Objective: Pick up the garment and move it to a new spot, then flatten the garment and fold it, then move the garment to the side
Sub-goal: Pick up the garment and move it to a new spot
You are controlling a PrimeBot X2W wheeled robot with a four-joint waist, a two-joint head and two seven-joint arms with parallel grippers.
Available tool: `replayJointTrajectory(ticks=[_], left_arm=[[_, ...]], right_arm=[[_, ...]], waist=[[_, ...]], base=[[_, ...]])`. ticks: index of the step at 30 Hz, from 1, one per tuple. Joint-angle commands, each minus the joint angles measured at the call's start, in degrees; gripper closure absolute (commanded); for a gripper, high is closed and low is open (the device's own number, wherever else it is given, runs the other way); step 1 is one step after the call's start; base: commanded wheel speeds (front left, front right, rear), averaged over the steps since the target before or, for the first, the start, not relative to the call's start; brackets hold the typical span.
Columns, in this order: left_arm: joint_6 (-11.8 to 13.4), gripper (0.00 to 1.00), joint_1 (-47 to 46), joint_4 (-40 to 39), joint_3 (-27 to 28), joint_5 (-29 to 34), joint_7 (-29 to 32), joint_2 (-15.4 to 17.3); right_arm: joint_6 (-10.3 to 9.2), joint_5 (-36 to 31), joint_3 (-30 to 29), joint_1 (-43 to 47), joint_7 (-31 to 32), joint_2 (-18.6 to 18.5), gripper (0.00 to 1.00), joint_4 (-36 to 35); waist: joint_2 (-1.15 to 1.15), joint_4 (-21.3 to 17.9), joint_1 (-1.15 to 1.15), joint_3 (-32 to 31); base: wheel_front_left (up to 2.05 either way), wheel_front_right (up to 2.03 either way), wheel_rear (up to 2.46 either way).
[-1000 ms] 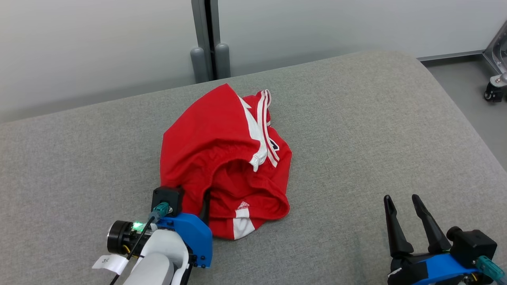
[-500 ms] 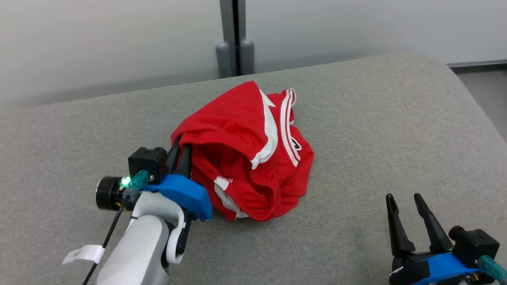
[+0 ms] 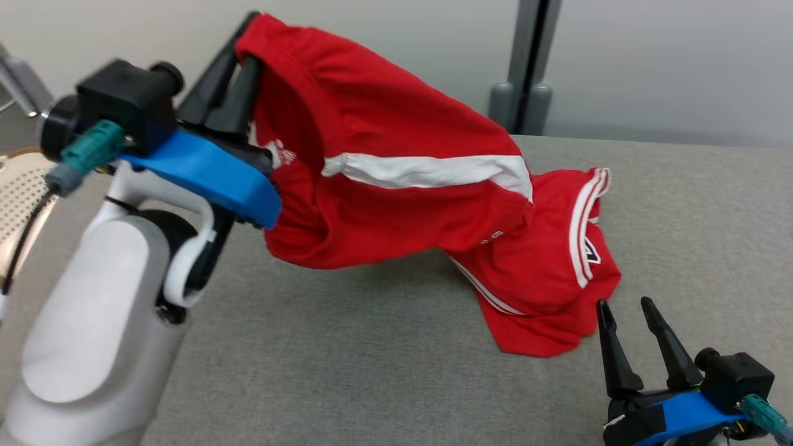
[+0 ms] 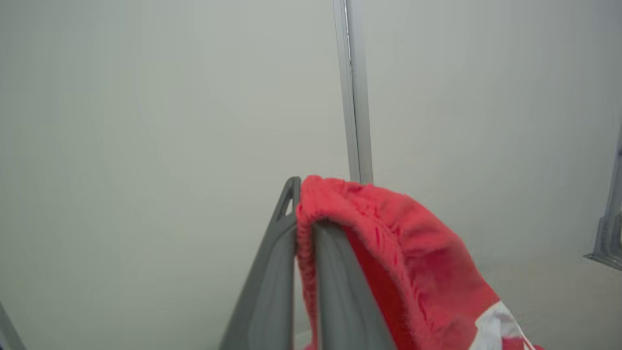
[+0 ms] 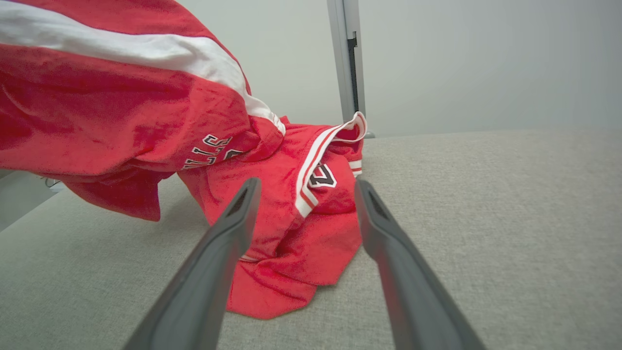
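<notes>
One garment (image 3: 403,204) in left end effector (image 3: 243,42)

- The left gripper (image 4: 302,209) is clamped on the red garment's (image 4: 403,253) gathered edge, which is pinched between the jaws.
- The cloth drapes over the right-hand jaw and falls to its right, with a white stripe (image 4: 495,323) low down.
- Beyond the jaw tips: a grey post (image 4: 354,97) on a pale wall (image 4: 146,121).

You're looking at a garment (image 3: 396,210) of soft, matt red cloth with smooth white stripes. Your left claw (image 3: 248,37) shows matt dark plastic fingers (image 3: 214,83) on a smooth blue plastic mount (image 3: 204,173), and its forearm (image 3: 93,322) is glossy white. The worktop (image 3: 347,347) is coarse grey woven fabric.
</notes>
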Motion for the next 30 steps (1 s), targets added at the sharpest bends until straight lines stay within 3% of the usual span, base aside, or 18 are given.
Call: replayJointTrajectory(ticks=[1,10,17,22,29,30], left_arm=[[-0.2,1.00,-0.9,-0.3,0.3,-0.1,0.1,0.4],[-3.1,1.00,-6.9,2.5,5.6,-1.9,3.4,8.9],[-3.9,1.00,-7.4,11.0,10.2,-2.2,-1.4,14.5],[-3.5,1.00,-5.9,19.5,14.4,-4.7,-5.7,16.1],[-2.6,1.00,-2.6,31.1,17.2,-10.2,-4.1,13.3],[-2.7,0.68,-2.1,32.7,16.8,-11.1,-2.4,12.6]], right_arm=[[0.03,0.2,0.1,-0.1,0.0,-0.2,0.00,-0.2],[0.03,-1.0,1.3,-1.4,1.0,-0.2,0.00,-1.1],[0.03,-3.0,2.3,-3.7,3.0,-0.2,0.00,-3.9],[0.03,-4.7,2.5,-5.4,5.0,-0.2,0.00,-6.4],[0.03,-5.3,2.4,-6.3,5.9,-0.2,0.00,-8.2],[0.03,-5.2,2.6,-6.4,5.8,-0.2,0.00,-8.2]], waist=[[0.00,3.7,0.00,-0.3],[0.00,10.3,0.00,2.4],[0.00,9.6,0.00,7.5],[0.00,6.5,0.00,12.1],[0.00,2.0,0.00,16.0],[0.00,1.5,0.00,16.1]], base=[[0.00,0.00,0.00],[0.00,0.00,0.00],[0.00,0.00,0.00],[0.00,0.00,0.00],[0.00,0.00,0.00],[0.00,0.00,0.00]])
